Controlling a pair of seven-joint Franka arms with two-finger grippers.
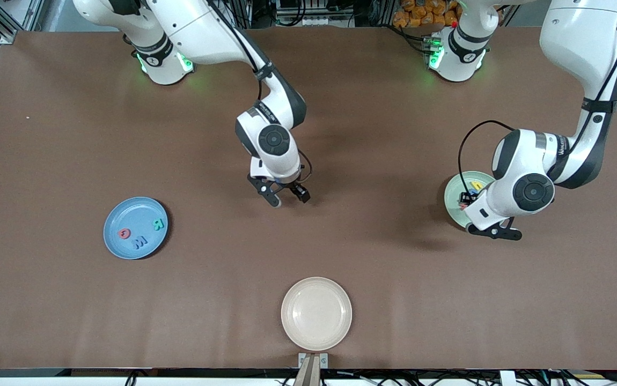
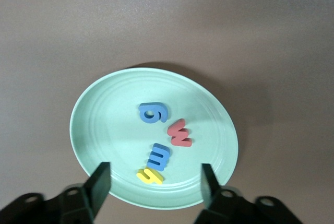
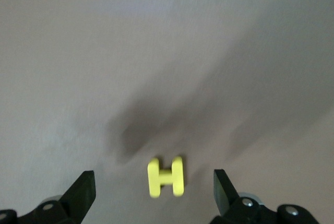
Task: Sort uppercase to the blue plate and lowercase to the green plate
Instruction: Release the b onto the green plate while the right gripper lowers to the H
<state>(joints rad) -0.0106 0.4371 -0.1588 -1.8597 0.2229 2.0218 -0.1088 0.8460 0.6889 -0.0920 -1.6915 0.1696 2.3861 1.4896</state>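
Fingers [image 3: 81, 192] wide above yellow H [image 3: 166, 177]

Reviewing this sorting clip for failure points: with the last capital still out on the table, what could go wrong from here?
1. The yellow H lies flat on the table below the open right gripper; such a thin piece may slip out of a pinch.
2. The blue plate already holds three letters, so a drop could land on them.
3. The open left gripper hangs low over the green plate and might nudge it.

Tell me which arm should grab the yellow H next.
Right. The right gripper hangs open directly over the yellow H on the table, while the left gripper is open over the green plate.
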